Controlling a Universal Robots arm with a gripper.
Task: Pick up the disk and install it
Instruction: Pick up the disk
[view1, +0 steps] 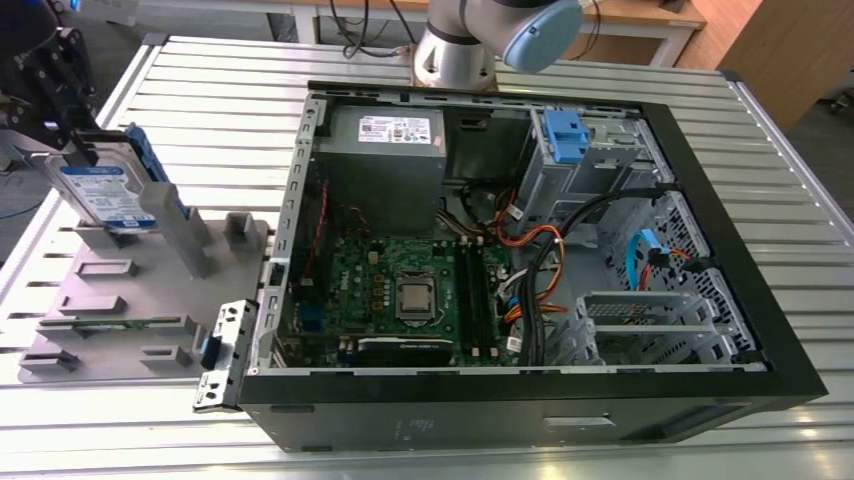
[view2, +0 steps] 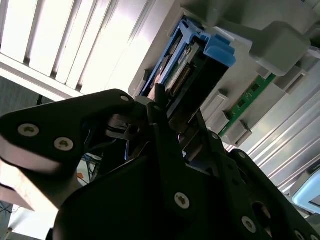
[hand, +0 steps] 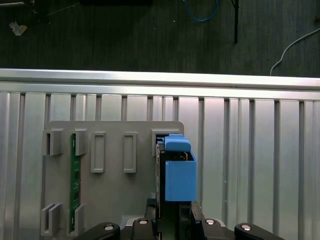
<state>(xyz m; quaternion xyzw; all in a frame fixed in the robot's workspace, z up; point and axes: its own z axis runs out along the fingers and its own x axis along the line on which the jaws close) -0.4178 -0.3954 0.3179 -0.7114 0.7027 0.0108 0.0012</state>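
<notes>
The disk (view1: 104, 192) stands on edge at the back of a grey holder (view1: 134, 320) at the exterior view's left, its white-and-blue label facing out. My black gripper (view1: 74, 140) reaches over its far end, shut on the disk. In the first wrist view the disk's blue bracket (hand: 179, 175) sits between my gripper's (hand: 175, 212) two fingers, at the corner of the grey holder (hand: 115, 195). The second wrist view shows the disk's (view2: 192, 75) dark connector end close in front of my gripper (view2: 180, 120).
An open computer case (view1: 534, 420) lies on the slatted metal table (view1: 200, 90) at the exterior view's right. Inside are a grey power supply (view1: 384, 130), a motherboard (view1: 400, 290) and a drive cage with a blue clip (view1: 567, 135). A green memory stick (hand: 73, 185) stands in the holder.
</notes>
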